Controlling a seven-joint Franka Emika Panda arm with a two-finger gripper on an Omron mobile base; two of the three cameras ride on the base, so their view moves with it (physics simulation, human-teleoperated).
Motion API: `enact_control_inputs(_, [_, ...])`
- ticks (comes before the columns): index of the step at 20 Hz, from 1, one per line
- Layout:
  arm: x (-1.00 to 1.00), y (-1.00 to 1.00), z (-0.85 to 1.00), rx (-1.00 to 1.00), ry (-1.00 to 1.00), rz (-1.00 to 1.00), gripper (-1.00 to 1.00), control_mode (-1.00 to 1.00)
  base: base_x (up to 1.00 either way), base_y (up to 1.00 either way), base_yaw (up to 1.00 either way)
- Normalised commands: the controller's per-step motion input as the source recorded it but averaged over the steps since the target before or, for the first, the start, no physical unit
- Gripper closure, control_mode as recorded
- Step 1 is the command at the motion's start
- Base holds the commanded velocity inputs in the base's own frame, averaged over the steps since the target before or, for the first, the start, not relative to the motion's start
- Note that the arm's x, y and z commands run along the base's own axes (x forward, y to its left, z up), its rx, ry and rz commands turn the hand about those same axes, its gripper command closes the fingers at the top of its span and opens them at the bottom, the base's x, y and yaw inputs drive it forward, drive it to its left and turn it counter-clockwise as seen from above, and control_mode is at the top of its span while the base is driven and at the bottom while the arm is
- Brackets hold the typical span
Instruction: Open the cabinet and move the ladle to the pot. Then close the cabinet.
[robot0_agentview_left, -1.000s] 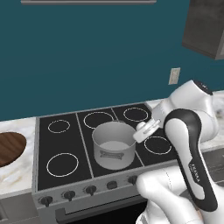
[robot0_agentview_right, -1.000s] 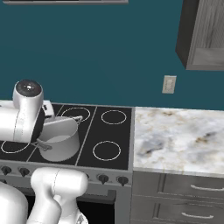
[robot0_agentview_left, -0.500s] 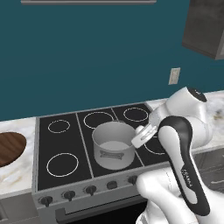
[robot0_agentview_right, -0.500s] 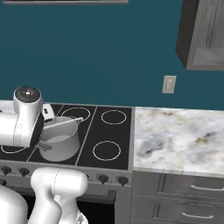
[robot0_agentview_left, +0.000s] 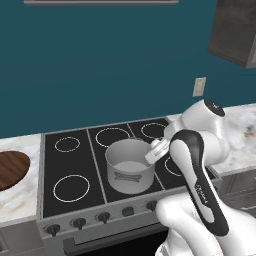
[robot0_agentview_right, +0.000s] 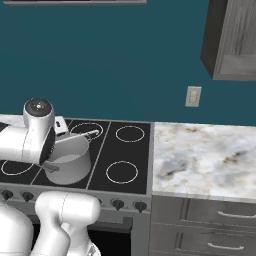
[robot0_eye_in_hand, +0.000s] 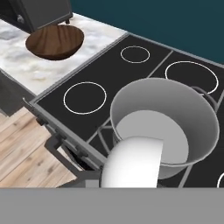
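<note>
The light grey pot (robot0_agentview_left: 129, 169) (robot0_agentview_right: 70, 161) (robot0_eye_in_hand: 162, 117) stands on the stove's front middle burner, its thin handle pointing toward the back. My gripper (robot0_agentview_left: 153, 152) hangs just over the pot's right rim, shut on the ladle (robot0_eye_in_hand: 131, 162). The ladle's pale rounded bowl dips over the near rim and hides the fingertips in the hand view. The dark wood-grain cabinet (robot0_agentview_left: 235, 30) (robot0_agentview_right: 232, 37) hangs high on the wall to the right. I cannot tell how its door stands.
A brown wooden bowl (robot0_agentview_left: 10, 167) (robot0_eye_in_hand: 54, 41) rests on the marble counter left of the black stove (robot0_agentview_left: 70, 150). The counter (robot0_agentview_right: 200, 155) continues right of the stove, above grey drawers (robot0_agentview_right: 220, 220). A wall outlet (robot0_agentview_right: 193, 96) sits above it.
The arm's elbow has dropped a little and the hand has edged left toward the pot with the ladle. The pot has not moved.
</note>
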Motion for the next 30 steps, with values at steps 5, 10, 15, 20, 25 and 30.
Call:
enact_control_inputs(5, [0.49, 0.00, -0.08, 0.00, 0.00, 0.00, 1.00, -1.00, 0.00, 0.00, 0.00])
enact_control_inputs(10, [0.32, 0.00, -0.33, 0.00, 0.00, 0.00, 1.00, -1.00, 0.00, 0.00, 0.00])
enact_control_inputs(15, [0.14, 0.00, -0.41, 0.00, 0.00, 0.00, 1.00, -1.00, 0.00, 0.00, 0.00])
enact_control_inputs(20, [0.00, 0.00, -0.45, 0.00, 0.01, -0.01, 1.00, -1.00, 0.00, 0.00, 0.00])
enact_control_inputs(25, [0.00, 0.00, -0.40, 0.00, 0.00, -0.01, 1.00, -1.00, 0.00, 0.00, 0.00])
enact_control_inputs(30, [0.01, 0.00, -0.39, 0.00, 0.00, 0.00, 1.00, -1.00, 0.00, 0.00, 0.00])
